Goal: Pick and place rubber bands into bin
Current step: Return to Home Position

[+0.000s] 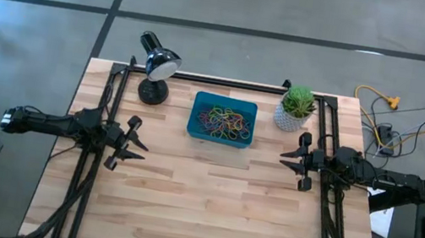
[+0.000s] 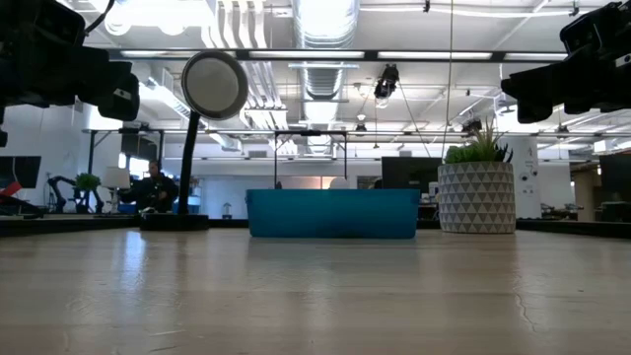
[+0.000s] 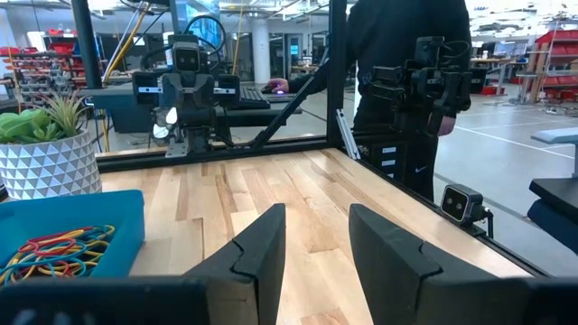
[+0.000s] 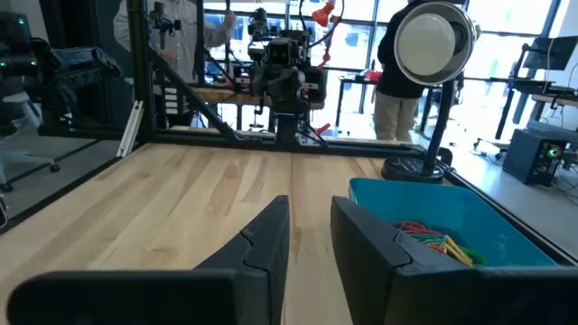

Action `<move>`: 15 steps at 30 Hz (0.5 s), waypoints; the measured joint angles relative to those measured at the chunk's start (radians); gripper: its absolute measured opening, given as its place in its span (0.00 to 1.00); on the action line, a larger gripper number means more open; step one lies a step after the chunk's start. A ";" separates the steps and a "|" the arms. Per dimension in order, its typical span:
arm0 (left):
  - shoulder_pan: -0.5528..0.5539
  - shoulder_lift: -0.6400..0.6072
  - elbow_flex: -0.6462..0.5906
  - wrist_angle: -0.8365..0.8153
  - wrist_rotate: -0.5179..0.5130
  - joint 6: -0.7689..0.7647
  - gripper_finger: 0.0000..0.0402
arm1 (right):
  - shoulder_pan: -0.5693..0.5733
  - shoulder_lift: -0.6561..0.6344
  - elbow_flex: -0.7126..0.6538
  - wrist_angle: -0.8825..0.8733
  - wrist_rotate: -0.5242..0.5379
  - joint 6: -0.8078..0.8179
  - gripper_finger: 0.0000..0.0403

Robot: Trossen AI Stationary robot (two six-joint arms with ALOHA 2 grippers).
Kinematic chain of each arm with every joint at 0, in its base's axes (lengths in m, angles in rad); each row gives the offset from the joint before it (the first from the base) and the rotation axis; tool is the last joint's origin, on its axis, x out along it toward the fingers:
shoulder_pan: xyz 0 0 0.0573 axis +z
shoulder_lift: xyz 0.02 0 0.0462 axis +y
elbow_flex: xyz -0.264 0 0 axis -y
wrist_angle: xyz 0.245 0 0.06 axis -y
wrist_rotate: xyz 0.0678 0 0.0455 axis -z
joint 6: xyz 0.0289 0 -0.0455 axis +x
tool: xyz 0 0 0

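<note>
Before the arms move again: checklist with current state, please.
1. Left gripper open and empty: ok.
2. Right gripper open and empty: ok.
3. Rubber bands inside the bin: ok; none seen loose on the table.
4. Both grippers at their own table sides, apart from bin, lamp and plant pot: ok.
5. Person beyond the table frame, clearance from the arms: cannot tell.

Table (image 1: 207, 208) with bin (image 2: 330, 214), lamp (image 1: 155, 76), pot (image 2: 476, 197)
</note>
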 joint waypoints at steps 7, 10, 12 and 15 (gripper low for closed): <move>0.001 0.000 0.000 0.000 0.000 0.000 0.27 | 0.000 0.000 0.000 0.000 0.000 0.000 0.18; 0.001 0.000 0.000 0.000 0.000 0.000 0.27 | 0.000 0.000 0.000 0.000 0.000 0.000 0.19; 0.001 0.000 0.000 0.000 0.000 0.000 0.27 | 0.000 0.000 0.000 0.000 0.000 0.000 0.19; 0.001 0.000 0.000 0.000 0.000 0.000 0.27 | 0.000 0.000 0.000 0.000 0.000 0.000 0.20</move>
